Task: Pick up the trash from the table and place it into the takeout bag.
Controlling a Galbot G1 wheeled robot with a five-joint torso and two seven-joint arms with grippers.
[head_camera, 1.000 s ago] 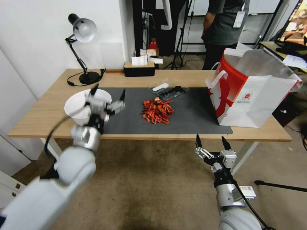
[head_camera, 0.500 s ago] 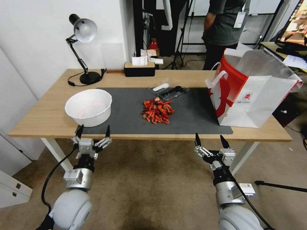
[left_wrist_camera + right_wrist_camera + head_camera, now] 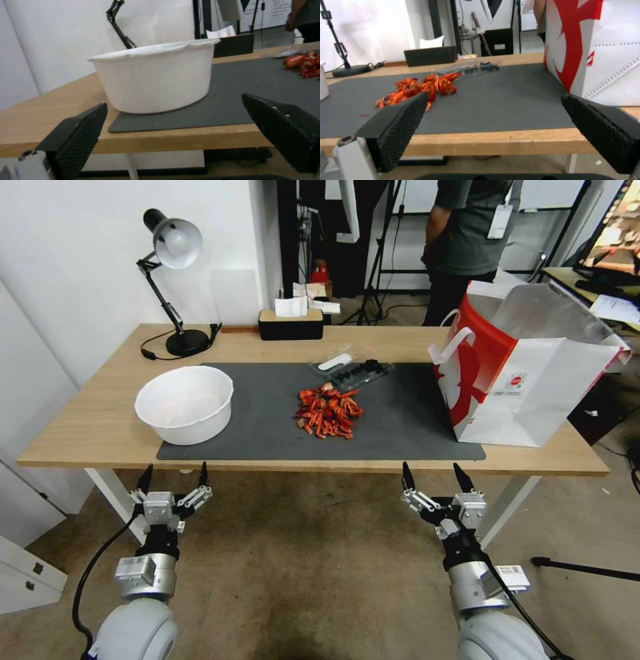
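In front of table [image 3: 100, 427], both hands wide, empty.

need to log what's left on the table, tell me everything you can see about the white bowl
The white bowl is a round, deep container with slightly tapered walls and a thin rolled rim that looks a little wavy in the left wrist view. It looks like thin paper or plastic. It stands upright and open, with a faint pinkish tint inside and nothing clearly in it. It sits at the left end of the table, its base partly on the dark grey mat and partly on the wood. Nothing else touches it.
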